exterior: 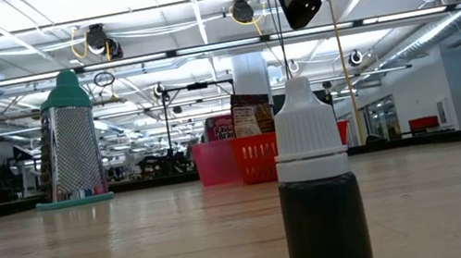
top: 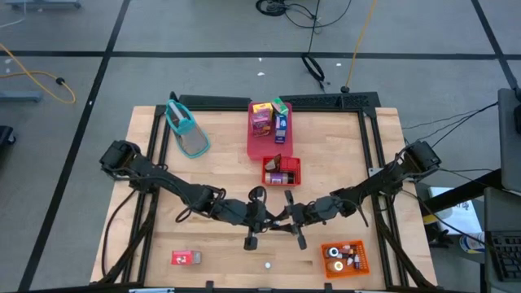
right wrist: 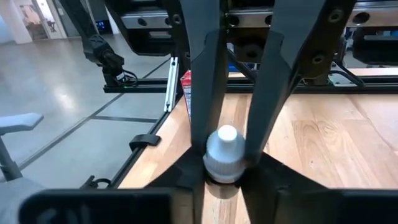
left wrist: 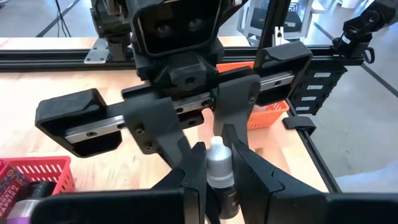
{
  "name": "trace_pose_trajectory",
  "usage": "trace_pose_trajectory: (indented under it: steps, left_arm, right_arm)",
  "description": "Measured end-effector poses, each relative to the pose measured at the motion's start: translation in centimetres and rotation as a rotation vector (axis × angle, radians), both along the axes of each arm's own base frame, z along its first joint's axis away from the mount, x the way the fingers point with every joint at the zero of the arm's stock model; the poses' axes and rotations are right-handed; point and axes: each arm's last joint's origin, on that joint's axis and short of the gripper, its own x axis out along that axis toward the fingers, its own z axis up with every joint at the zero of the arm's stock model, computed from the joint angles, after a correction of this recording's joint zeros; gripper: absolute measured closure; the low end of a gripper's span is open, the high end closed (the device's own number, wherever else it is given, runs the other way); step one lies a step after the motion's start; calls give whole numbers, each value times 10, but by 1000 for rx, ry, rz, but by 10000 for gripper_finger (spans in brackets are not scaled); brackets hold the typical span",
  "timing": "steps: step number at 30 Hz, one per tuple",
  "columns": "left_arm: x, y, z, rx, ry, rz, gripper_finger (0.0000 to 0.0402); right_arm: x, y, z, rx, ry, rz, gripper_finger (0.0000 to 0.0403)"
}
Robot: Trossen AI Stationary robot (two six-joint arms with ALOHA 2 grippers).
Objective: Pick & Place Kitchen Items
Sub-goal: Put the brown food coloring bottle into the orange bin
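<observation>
The bottle (left wrist: 221, 171) is a small dropper type with a dark body, a ribbed white cap and a white nozzle tip. It stands upright between both grippers at the table's middle front. The left gripper (left wrist: 217, 186) has its fingers pressed against the bottle's sides, pinching it at the white cap. The right gripper (right wrist: 227, 158) meets it from the opposite side, its fingers closing on the dark body. From above, the bottle is hidden under the two meeting grippers (top: 275, 218). In the low view another bottle (exterior: 319, 191) of the same kind stands close up, its base cut off by the frame. Beyond the left gripper lies an orange bin (left wrist: 264, 112), mostly hidden behind the right gripper. A red basket (left wrist: 34, 177) sits beside the left gripper, cut off at the frame edge.
</observation>
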Motion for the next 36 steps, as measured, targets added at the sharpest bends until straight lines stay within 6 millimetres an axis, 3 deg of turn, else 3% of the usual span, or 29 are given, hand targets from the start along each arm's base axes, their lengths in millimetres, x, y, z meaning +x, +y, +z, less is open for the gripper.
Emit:
trace_pose_trajectory:
  steps: [23, 31, 36]
  left_arm:
    - [-5, 0, 0, 25, 41, -7, 344]
    - [-22, 5, 19, 28, 68, 5, 344]
    - [-31, 3, 27, 15, 76, 1, 344]
  right_arm:
    - [-7, 11, -2, -31, 37, 56, 346]
    - [-14, 19, 1, -30, 64, 96, 346]
    - [-34, 33, 7, -59, 148, 164, 346]
